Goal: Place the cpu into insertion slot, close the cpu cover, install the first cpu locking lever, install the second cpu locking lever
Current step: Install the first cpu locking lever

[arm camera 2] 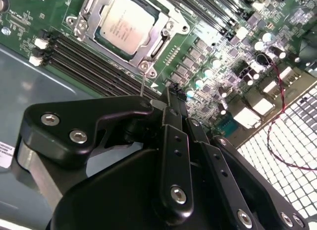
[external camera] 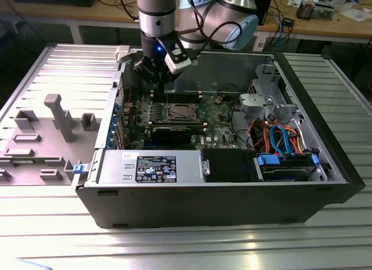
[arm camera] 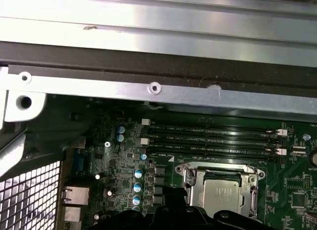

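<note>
The cpu (arm camera 2: 125, 25) lies flat in the insertion slot (arm camera 2: 163, 44) on the green motherboard (external camera: 218, 116), its dull silver top facing up, and the cpu cover (arm camera 2: 157, 35) is folded down around it so that the chip shows through the cover's square window. In the first wrist view the same chip (arm camera: 222, 195) sits framed by the metal cover (arm camera: 249, 176), just beside the row of long black memory slots (arm camera: 213, 141) that run along the board toward the case wall (arm camera: 163, 93). The gripper (external camera: 156, 78) hangs above the motherboard, over the part of the board next to the insertion slot on the exterior view's left, apart from the chip and touching nothing that can be seen. In the second wrist view the black fingers (arm camera 2: 174, 126) of the gripper (arm camera 2: 171, 98) appear pressed together with no gap and nothing between them, their tips pointing toward the corner of the socket, and a thin metal lever wire (arm camera 2: 142, 84) stands up from the socket frame close to those tips. The open computer case (external camera: 221, 194) rests on a ribbed metal counter (external camera: 325, 241), with a grey fixture block (external camera: 61, 116) standing on the exterior view's left of the case.
</note>
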### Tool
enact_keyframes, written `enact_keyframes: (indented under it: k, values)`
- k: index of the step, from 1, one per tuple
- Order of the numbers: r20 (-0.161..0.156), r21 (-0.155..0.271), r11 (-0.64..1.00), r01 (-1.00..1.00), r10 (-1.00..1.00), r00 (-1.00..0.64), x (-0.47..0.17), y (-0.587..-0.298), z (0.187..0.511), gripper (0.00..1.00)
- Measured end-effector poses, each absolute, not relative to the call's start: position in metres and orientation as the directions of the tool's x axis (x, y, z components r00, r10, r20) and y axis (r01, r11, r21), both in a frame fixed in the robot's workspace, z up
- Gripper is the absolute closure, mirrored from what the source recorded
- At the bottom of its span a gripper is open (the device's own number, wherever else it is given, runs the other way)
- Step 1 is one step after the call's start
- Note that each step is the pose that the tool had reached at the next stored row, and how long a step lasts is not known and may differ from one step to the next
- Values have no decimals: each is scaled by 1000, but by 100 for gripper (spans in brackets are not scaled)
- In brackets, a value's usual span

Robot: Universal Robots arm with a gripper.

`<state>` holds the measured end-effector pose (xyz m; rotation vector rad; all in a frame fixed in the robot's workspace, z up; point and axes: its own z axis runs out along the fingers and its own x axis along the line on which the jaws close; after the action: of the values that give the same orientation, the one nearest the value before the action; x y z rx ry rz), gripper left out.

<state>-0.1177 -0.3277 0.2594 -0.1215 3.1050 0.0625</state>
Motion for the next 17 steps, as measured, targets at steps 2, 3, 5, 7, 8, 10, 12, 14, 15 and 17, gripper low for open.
enact_keyframes:
  k: [2,3,5,7,8,10,12,14,15,17]
  values:
    - [-35,39,996,-79,-78,-996,-118,-325,259,89]
    - [-35,39,996,-79,-78,-996,-118,-323,259,89]
    - [-35,39,996,-79,-78,-996,-117,-321,259,89]
    - [-35,39,996,-80,-78,-996,-117,-319,258,89]
    - [-35,39,996,-80,-78,-996,-115,-318,258,89]
    - [-35,39,996,-80,-79,-996,-110,-316,257,89]
    - [-35,39,996,-81,-79,-996,-99,-316,256,89]
    - [-35,39,996,-80,-79,-996,-94,-316,256,89]
    - [-35,39,996,-80,-79,-996,-93,-316,256,89]
    - [-35,39,996,-80,-79,-996,-93,-316,255,89]
